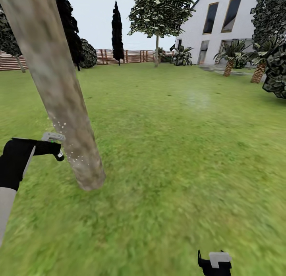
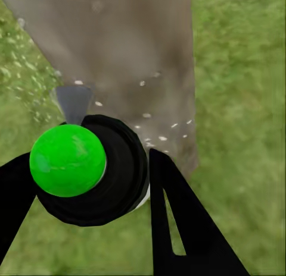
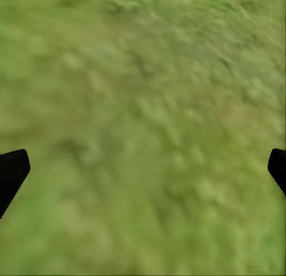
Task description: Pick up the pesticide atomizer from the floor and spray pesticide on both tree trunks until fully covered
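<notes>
A thick, mottled grey-brown tree trunk (image 1: 59,93) leans across the left of the head view, its base in the grass. My left gripper (image 1: 55,149) is shut on the pesticide atomizer (image 1: 53,137), held just left of the trunk low down. In the left wrist view the atomizer (image 2: 89,169) is a dark cylinder with a green dot on top. Its grey nozzle points at the trunk (image 2: 131,62). White spray droplets speckle the bark and the air beside it. My right gripper (image 1: 214,264) hangs open over bare grass, and its fingertips (image 3: 12,175) sit far apart.
Grass (image 1: 178,149) stretches ahead and to the right. A white house (image 1: 222,26) with small palms (image 1: 228,62) stands at the far right, with a dark shrub (image 1: 276,69) at the right edge. A wooden fence (image 1: 119,56) and more trees run along the back.
</notes>
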Controlling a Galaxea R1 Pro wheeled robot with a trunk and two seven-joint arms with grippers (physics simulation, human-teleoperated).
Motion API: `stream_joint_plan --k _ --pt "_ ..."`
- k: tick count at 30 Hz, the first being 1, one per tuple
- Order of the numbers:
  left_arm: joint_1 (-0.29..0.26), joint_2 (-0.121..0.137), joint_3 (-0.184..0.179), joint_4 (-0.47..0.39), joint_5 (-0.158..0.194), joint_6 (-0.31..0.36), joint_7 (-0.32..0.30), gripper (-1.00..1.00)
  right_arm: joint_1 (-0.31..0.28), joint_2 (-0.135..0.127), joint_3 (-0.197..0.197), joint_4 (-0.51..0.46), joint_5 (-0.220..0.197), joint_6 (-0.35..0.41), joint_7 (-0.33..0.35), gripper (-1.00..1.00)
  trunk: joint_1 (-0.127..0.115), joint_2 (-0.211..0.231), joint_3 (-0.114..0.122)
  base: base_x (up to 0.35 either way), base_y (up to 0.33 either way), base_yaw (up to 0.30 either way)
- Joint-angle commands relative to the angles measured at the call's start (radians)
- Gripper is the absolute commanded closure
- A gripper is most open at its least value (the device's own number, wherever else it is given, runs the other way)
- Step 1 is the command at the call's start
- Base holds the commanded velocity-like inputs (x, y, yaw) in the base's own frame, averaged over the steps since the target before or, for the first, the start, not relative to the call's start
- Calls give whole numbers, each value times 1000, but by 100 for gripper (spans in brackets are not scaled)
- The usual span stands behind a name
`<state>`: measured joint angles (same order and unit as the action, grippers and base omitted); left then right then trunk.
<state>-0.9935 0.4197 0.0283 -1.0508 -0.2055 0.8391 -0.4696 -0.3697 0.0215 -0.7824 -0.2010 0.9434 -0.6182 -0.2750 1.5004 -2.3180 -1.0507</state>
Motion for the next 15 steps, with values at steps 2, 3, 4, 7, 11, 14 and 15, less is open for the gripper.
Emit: stream_joint_plan --k 2,3,4,7,11,14,15 --pt "0 -2 2 0 -18 4 0 100 0 0 0 0 0 0 0 -100 0 0 0 236 -181 229" --pt "1 -2 2 0 -20 3 0 100 0 0 0 0 0 0 0 -100 0 0 0 182 -218 267" --pt "1 -2 2 0 -22 3 0 100 0 0 0 0 0 0 0 -100 0 0 0 142 -239 272" --pt "1 -2 2 0 -23 3 0 100 0 0 0 0 0 0 -1 -100 0 0 0 92 -261 266" --pt "5 -4 2 2 -23 3 1 100 0 0 -1 0 0 0 -1 -100 0 0 0 19 -268 61" --pt "6 -4 4 12 -23 3 4 100 0 0 -1 -1 0 0 0 -100 0 0 0 1 -269 2" --pt "6 -4 5 14 -23 3 8 100 0 0 -1 -1 0 0 0 -100 0 0 0 0 -269 0"
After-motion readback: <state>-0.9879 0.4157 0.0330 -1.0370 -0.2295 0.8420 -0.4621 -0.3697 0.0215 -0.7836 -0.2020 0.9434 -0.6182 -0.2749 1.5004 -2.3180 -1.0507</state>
